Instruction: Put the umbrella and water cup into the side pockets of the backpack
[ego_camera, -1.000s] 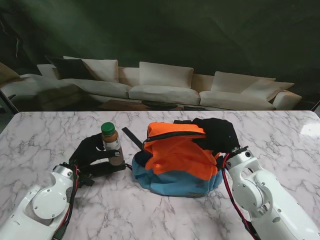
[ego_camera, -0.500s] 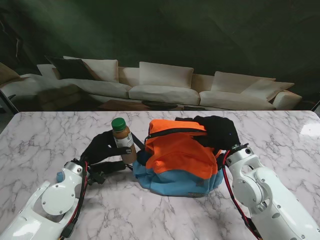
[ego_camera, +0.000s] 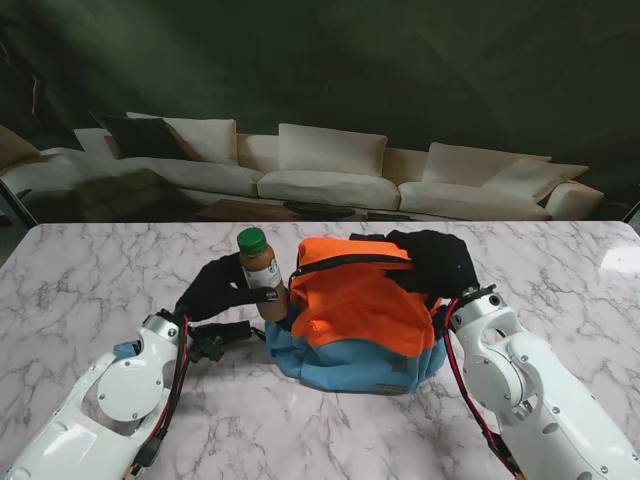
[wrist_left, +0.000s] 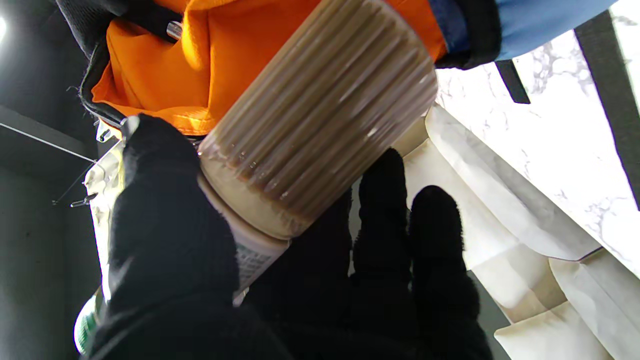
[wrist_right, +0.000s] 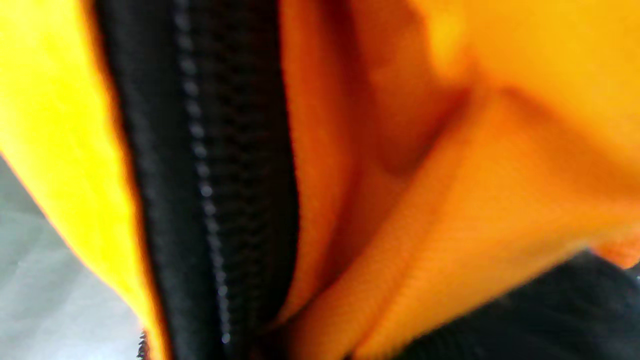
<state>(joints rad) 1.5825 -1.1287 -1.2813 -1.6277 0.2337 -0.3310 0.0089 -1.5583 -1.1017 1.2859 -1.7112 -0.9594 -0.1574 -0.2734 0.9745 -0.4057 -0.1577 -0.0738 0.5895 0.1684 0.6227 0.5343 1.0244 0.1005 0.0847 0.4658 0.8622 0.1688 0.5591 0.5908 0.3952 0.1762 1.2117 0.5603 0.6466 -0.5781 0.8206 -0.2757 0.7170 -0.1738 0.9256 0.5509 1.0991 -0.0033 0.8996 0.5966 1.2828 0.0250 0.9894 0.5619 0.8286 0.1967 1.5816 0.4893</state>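
Observation:
The orange and blue backpack lies mid-table. My left hand, in a black glove, is shut on the water cup, a brown bottle with a green cap, held upright against the backpack's left side. In the left wrist view the ribbed bottle fills the middle, with gloved fingers wrapped round it and orange fabric behind. My right hand rests on the backpack's far right top, pressed to the fabric; its grasp is hidden. The right wrist view shows only blurred orange cloth and a black zipper. No umbrella is visible.
A black strap trails from the backpack behind the bottle. The marble table spreads left and right of the backpack. A white sofa stands beyond the far edge.
My left hand has carried the bottle up and to the right, from open table to the backpack's left side. The right hand has stayed on the backpack.

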